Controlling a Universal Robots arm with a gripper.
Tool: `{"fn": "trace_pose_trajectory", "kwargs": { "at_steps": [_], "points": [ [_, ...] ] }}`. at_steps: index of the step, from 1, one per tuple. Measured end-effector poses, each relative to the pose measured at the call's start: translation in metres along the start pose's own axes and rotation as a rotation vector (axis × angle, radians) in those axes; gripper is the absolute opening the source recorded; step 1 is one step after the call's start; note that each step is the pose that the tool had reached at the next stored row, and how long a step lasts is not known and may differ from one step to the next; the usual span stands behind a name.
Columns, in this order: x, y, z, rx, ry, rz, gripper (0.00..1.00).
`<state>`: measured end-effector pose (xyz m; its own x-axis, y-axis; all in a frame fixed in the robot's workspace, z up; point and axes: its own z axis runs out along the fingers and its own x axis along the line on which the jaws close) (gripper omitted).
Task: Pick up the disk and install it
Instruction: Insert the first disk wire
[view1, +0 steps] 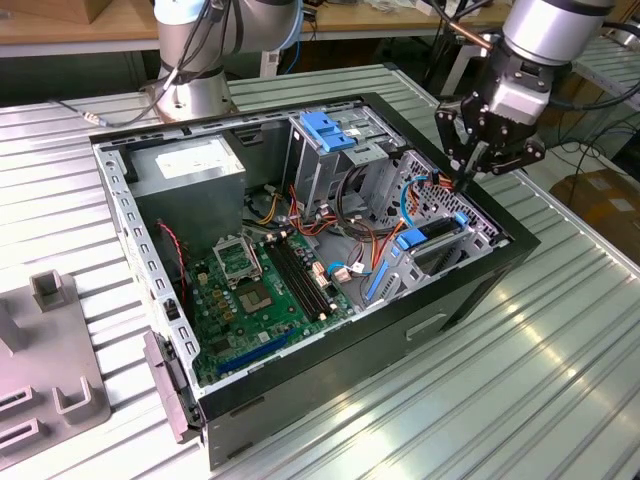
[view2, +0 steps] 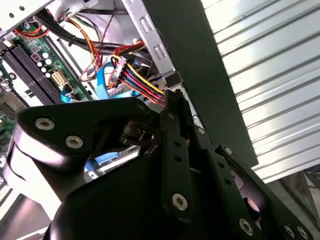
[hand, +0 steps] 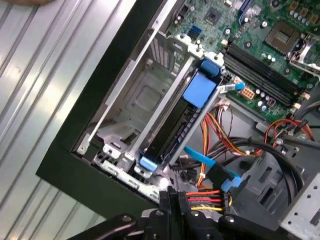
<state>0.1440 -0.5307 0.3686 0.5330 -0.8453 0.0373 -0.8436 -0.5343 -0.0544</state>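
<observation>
The disk (view1: 436, 232) sits edge-on in the drive bay at the open computer case's corner, on the exterior view's right. In the first wrist view the disk (hand: 172, 132) is a dark slab between metal rails, with blue carrier tabs at both ends. My gripper (view1: 464, 180) hangs just above that corner, behind the disk. Its fingers are pressed together on a power connector (hand: 202, 200) with red, yellow and black wires. In the second wrist view the gripper (view2: 172, 96) tips meet where those wires (view2: 142, 82) end.
The case (view1: 420, 330) lies open on a slatted metal table. Inside it are a grey power supply box (view1: 190, 170), a blue-handled drive cage (view1: 330, 130), the green motherboard (view1: 260, 290) and loose blue and orange cables. A grey fixture (view1: 50, 360) lies on the exterior view's left.
</observation>
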Motion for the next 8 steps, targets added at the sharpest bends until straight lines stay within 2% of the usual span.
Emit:
{"fn": "trace_pose_trajectory", "kwargs": {
  "at_steps": [1,4,8],
  "points": [
    [-0.0013,0.0021,0.0002,-0.0002,0.0004,0.011,0.17],
    [-0.0014,0.0022,0.0007,-0.0025,0.0036,0.070,0.17],
    [-0.0015,0.0023,0.0015,-0.0045,0.0065,0.122,0.17]
  ]
}}
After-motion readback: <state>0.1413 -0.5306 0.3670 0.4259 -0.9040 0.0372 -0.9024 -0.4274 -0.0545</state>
